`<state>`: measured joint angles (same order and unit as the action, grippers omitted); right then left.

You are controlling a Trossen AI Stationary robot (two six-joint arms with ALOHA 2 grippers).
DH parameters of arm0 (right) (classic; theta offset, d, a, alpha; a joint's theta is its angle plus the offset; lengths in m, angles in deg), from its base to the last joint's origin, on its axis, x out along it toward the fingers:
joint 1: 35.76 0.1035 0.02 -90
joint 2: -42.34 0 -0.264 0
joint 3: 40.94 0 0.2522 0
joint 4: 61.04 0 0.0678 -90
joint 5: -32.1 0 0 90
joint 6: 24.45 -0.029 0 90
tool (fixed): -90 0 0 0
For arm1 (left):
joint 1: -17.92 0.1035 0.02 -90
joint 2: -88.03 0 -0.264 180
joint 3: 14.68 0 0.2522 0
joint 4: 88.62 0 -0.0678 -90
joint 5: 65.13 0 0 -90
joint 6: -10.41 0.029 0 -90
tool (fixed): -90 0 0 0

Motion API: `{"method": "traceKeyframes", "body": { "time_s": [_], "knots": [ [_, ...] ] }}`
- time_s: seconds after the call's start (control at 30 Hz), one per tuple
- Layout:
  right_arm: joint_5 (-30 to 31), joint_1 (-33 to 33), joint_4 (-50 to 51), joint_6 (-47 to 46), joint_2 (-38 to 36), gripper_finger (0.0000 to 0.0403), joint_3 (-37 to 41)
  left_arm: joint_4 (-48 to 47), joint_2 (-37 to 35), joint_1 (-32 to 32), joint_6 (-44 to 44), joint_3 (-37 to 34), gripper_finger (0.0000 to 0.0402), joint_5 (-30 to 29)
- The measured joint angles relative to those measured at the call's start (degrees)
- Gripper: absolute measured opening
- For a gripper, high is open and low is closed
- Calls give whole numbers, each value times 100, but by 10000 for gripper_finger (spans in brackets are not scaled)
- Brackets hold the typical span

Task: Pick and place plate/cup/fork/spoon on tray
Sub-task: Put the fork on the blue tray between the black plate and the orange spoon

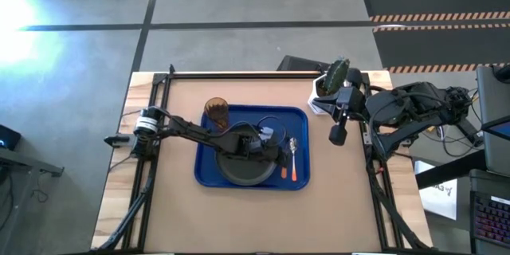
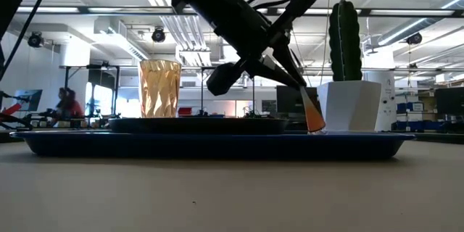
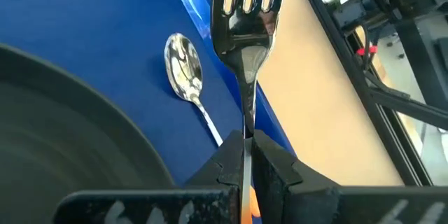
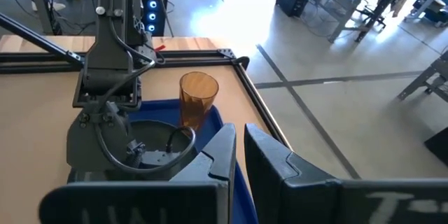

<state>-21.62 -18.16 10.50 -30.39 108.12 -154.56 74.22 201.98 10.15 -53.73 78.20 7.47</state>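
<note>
My left gripper (image 3: 246,155), low centre of frame, clamps the fork (image 3: 246,14) above the tray (image 3: 91,21); releasing carelessly could drop it onto the spoon (image 3: 183,66).

fork (image 3: 245,42) tines cut off at edge | plate (image 1: 243,171) partly hidden by left arm

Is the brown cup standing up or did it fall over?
Standing up. The cup sits upright on the blue tray, its open mouth facing up in the high view.
</note>
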Motion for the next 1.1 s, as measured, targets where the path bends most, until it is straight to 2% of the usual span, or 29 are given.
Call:
{"method": "traceKeyframes", "body": {
  "time_s": [0.13, 0.37, 0.63, 1.1],
  "knots": [
    [135, 1, -20, 2, 0, 22, 0, 31, 95, -30, -5, 14, 0, 68],
    [136, 0, -17, -26, 0, 22, 0, -10, 514, -21, -4, 240, 0, 586],
    [127, 0, -3, -44, 0, 22, 0, -457, 431, -21, -7, 267, 0, 383],
    [124, 1, 4, -2, 0, 22, 0, -225, 431, 103, -144, 255, 0, 289]
  ]
}}
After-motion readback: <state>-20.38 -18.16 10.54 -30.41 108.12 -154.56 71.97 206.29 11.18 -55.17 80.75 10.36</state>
